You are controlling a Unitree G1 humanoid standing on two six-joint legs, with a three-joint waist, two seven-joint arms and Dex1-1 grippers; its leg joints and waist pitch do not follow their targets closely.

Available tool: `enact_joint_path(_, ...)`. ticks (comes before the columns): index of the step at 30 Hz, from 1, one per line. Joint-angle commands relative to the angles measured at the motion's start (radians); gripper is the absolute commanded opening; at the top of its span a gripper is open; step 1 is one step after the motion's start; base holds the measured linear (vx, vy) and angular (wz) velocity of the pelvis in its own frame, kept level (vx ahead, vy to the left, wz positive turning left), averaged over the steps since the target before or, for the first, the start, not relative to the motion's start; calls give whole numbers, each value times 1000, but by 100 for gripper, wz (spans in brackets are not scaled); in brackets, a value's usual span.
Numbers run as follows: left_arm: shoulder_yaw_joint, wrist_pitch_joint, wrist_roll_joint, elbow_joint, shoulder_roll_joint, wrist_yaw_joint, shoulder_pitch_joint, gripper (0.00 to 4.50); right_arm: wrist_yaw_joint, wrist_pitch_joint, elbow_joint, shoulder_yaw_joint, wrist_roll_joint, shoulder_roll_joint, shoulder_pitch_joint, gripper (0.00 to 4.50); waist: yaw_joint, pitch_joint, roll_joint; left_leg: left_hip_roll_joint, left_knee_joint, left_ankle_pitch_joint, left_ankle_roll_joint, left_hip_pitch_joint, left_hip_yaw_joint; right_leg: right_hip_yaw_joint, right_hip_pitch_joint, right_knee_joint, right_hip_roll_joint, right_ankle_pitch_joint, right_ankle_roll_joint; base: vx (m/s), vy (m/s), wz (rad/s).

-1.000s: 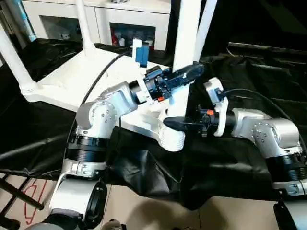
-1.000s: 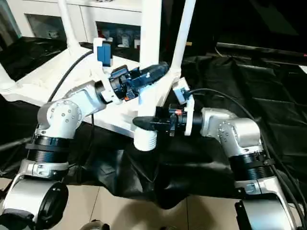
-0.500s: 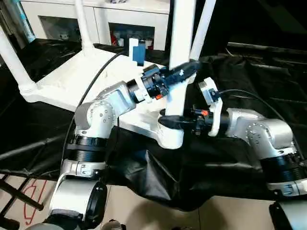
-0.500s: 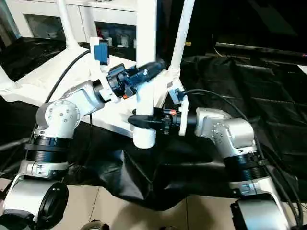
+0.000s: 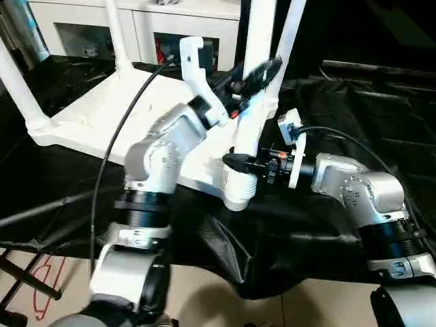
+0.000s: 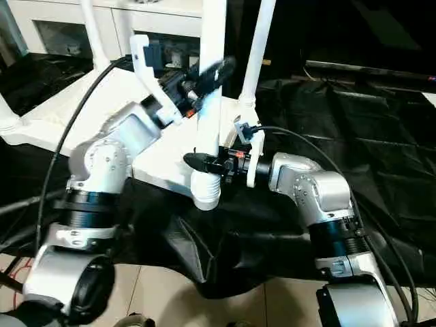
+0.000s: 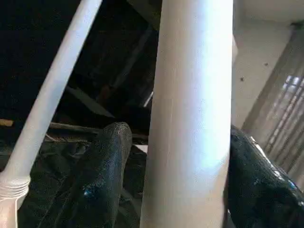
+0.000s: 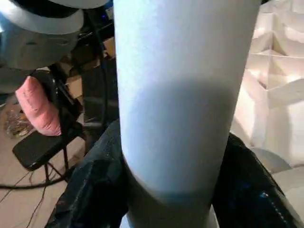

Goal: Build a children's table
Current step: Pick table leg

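Head views: at frame centre, a white round plastic table leg (image 5: 255, 75) is standing upright in a corner socket; right hand (image 5: 235, 162) is straddling its base, left hand (image 6: 208, 73) straddling higher.

**Dark sheeting, pale floor, white cabinet behind**

Crumpled black sheeting (image 5: 354, 95) covers the work surface and hangs over its near edge. Below it lies a pale tiled floor (image 5: 225, 306) with red scribbles (image 5: 42, 286) at one corner. A white cabinet (image 5: 136, 27) with glass doors stands at the back, small items dimly visible inside.
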Motion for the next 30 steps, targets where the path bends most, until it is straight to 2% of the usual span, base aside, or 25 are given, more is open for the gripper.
enact_joint_path(1, -1, -9, 29, 21, -2, 33, -14, 260, -5, -26, -13, -10, -10, 3, -27, 191, 4, -87, -15, 21, -58, -147, 28, 16, -10, 44, 62, -65, -51, -242, -165, 0, 0, 0)
enact_joint_path(5, -11, -15, 31, 9, -14, 45, -2, 223, -14, -31, -13, -9, -14, 6, -26, 191, 4, -86, -14, 21, -59, -153, 24, 16, -11, 44, 62, -67, -51, -264, -154, 0, 0, 0)
enact_joint_path(14, -14, -16, 18, -4, -24, 37, 5, 181, -16, -59, -9, 5, -49, 3, -24, 191, 4, -86, -12, 22, -59, -158, 24, 16, -12, 44, 61, -67, -51, -260, -154, 0, 0, 0)
enact_joint_path(15, -13, -16, 17, -3, -23, 35, 4, 181, -16, -65, -7, 12, -59, 0, -22, 247, 4, -86, -12, 22, -59, -159, 23, 17, -12, 44, 61, -68, -51, -261, -154, 0, 0, 0)
enact_joint_path(19, -18, -15, 13, -5, -18, 20, 3, 179, -5, -45, 1, 9, -47, -3, -26, 277, 4, -87, -14, 22, -59, -161, 24, 17, -12, 44, 62, -67, -51, -261, -156, 0, 0, 0)
enact_joint_path(24, -35, -17, 16, -7, -9, -6, 3, 178, 55, -39, 12, 27, -55, -49, -42, 306, 4, -87, -14, 22, -59, -158, 25, 17, -12, 44, 62, -66, -51, -256, -157, 0, 0, 0)
enact_joint_path(25, -35, -17, 15, -7, -9, -6, 3, 178, 57, -38, 11, 28, -54, -51, -42, 324, 5, -86, -15, 21, -58, -157, 28, 16, -11, 44, 64, -65, -51, -254, -157, 0, 0, 0)
enact_joint_path(28, -39, -20, 15, -8, -5, -19, 1, 178, 80, -29, 15, 29, -53, -65, -47, 327, 6, -86, -15, 21, -57, -154, 33, 15, -11, 44, 63, -66, -51, -253, -158, 0, 0, 0)
enact_joint_path(30, -56, -25, 1, -34, 6, -81, 8, 178, 123, 16, 26, 27, -30, -89, -58, 327, 6, -87, -16, 20, -57, -148, 39, 14, -11, 44, 65, -66, -51, -254, -163, 0, 0, 0)
